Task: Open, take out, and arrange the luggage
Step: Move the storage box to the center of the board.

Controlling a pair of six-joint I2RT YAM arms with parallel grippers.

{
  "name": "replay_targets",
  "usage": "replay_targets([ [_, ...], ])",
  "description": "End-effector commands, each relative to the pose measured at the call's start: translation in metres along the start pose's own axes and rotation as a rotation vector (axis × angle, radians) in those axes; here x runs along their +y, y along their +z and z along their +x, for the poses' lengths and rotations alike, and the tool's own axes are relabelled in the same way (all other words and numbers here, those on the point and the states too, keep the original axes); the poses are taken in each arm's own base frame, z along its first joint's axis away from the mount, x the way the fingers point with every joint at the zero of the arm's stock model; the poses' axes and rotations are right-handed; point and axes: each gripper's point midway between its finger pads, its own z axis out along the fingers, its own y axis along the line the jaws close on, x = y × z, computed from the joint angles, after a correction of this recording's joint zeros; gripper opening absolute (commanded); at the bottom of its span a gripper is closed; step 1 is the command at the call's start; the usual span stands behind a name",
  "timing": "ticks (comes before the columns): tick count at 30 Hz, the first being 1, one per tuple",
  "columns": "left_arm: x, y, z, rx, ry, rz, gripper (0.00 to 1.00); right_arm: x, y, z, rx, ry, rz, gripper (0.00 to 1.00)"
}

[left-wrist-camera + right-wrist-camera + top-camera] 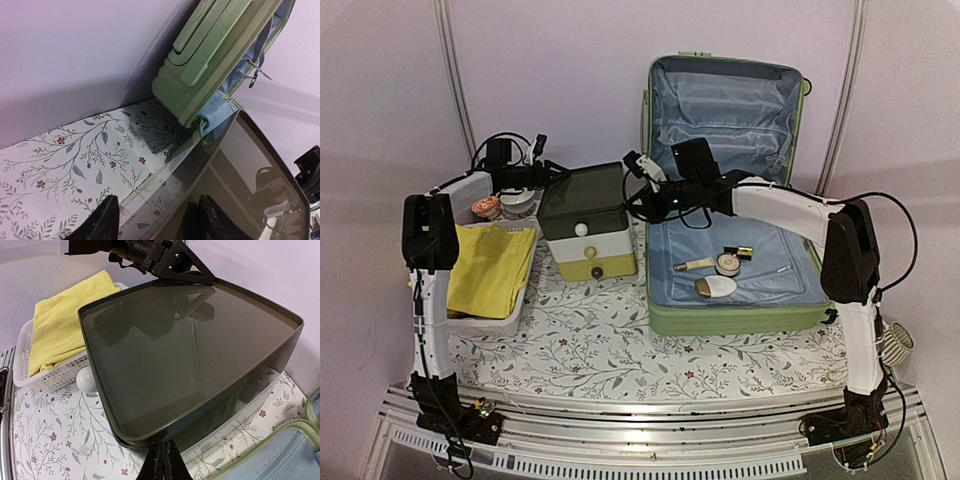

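Light-green hard-shell suitcase [735, 318] stands open, lid propped on the wall [570, 80] for access — left gripper [157, 200] spread astride the edge of the dark-lidded drawer box [585, 200], right gripper [162, 455] pressed together, empty.

Mid-counter [620, 360] stands the dark-lidded white-and-yellow plastic drawer box [585, 225]. To the box's right lies the light-green hard-shell suitcase [735, 318], opened, its lid upright behind its base and small cosmetic items [718, 265] in the base. To the box's left, a white plastic mesh basket [480, 322] holds a folded yellow cloth [495, 268], with bowls [500, 207] behind the cloth.
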Motion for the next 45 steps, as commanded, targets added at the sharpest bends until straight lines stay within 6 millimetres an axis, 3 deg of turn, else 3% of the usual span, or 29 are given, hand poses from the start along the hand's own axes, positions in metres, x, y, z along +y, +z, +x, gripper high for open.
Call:
replay_targets([
  [1,-0.010,0.033,0.112,0.271,-0.216,0.071,0.53,0.028,0.016,-0.016,-0.054,-0.025,-0.054,0.02],
  [13,-0.021,0.031,0.138,0.317,-0.231,0.058,0.53,0.045,0.011,-0.010,-0.032,-0.022,-0.065,0.02],
  [45,-0.075,-0.018,0.187,0.290,-0.292,0.020,0.52,0.084,-0.016,-0.006,-0.006,-0.019,-0.092,0.02],
])
